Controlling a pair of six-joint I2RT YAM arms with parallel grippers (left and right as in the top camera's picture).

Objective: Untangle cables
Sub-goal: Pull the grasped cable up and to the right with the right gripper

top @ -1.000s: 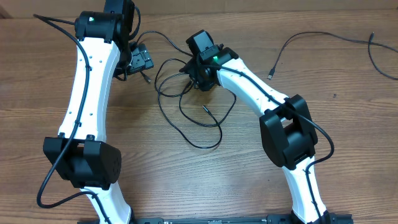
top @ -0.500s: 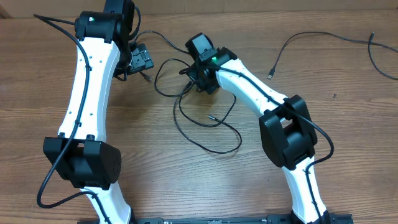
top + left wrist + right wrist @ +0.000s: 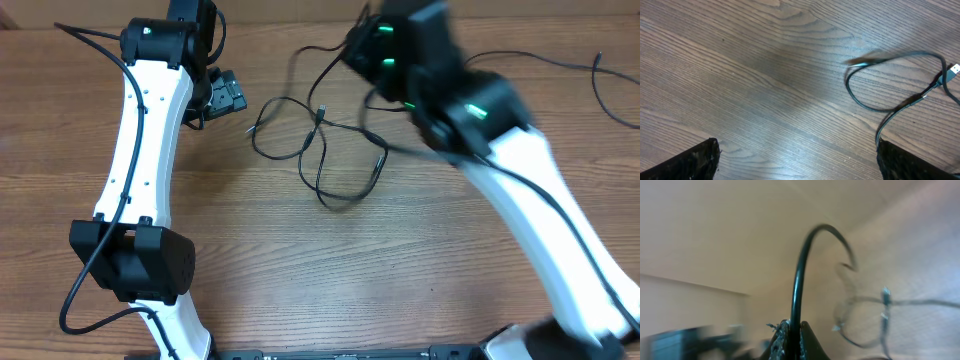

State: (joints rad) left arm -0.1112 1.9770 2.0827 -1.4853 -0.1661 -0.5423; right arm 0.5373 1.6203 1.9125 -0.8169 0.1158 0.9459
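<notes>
- Closed fully on one black cable (image 3: 798,280) with the right claw (image 3: 791,332), now raised off the counter (image 3: 300,280), no longer low at the tangle (image 3: 322,150).
- Probably drawing that strand free; loops still lying at the counter's far middle.
- Kept the left claw (image 3: 795,150) wide open, empty.

light: even, warm | shadow: soft patch on table (image 3: 775,70), left wrist view | blur: right arm (image 3: 470,110) overhead; right wrist view smeared except cable (image 3: 796,300)

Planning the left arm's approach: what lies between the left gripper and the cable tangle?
Only bare tabletop. The overhead view shows nothing between the left gripper and the nearest loop of the cables.
</notes>
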